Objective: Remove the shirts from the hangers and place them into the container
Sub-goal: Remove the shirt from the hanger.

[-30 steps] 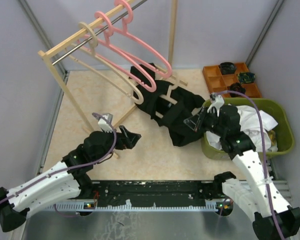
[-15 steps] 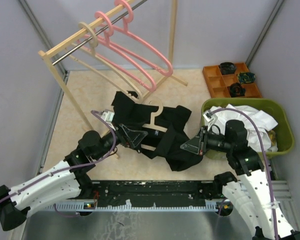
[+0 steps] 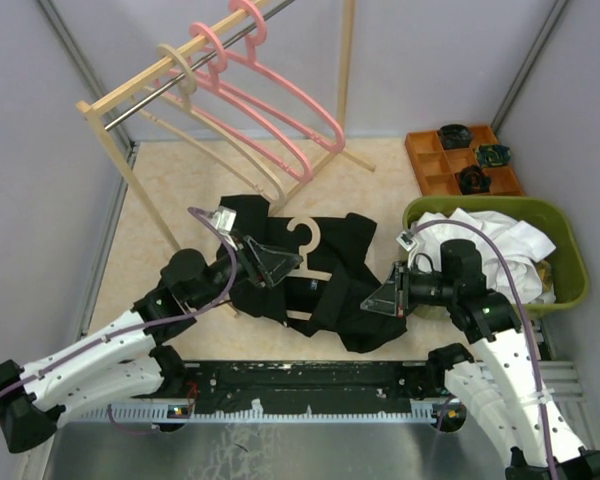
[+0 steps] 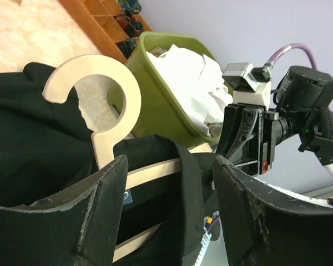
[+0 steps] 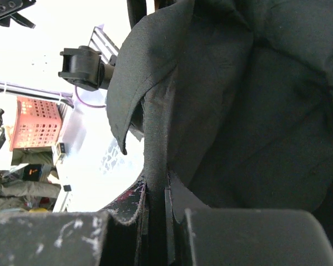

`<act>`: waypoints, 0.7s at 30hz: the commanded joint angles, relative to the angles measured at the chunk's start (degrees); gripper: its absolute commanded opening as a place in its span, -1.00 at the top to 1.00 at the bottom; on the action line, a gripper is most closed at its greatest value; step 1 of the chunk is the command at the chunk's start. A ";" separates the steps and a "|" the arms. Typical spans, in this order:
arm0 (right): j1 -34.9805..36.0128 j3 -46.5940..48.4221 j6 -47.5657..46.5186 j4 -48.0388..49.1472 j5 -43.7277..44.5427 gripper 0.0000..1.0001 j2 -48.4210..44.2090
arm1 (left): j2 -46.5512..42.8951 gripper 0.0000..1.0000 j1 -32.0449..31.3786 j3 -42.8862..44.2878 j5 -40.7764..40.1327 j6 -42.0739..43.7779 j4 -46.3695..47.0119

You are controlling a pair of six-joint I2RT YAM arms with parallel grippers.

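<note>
The limp black shirt [image 3: 345,275] is clenched in the right pincer [image 3: 376,300], the stiff hanger's neck outside the jaws of the released left pincer [image 4: 169,165].

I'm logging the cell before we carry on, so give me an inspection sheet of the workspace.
Surface: beige table, a shirt lying across its middle.
Job's things: black shirt spread out with a pale hanger in it; white shirts in the green basket; two pink hangers and one beige hanger bare on the rack.
Clutter: orange tray holding small dark items, far right.
Grippers: left gripper open, the pale hanger's neck outside its jaws; right gripper shut on the black shirt's edge.
Cables: purple cable along each arm; no snag seen.
Surroundings: plain grey walls; a pink basket and other items seen beyond.
</note>
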 commanded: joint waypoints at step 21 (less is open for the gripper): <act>0.37 2.79 -1.08 1.79 -8.51 1.00 -4.77 | 10.99 -0.24 -0.16 5.57 -4.36 2.96 -13.48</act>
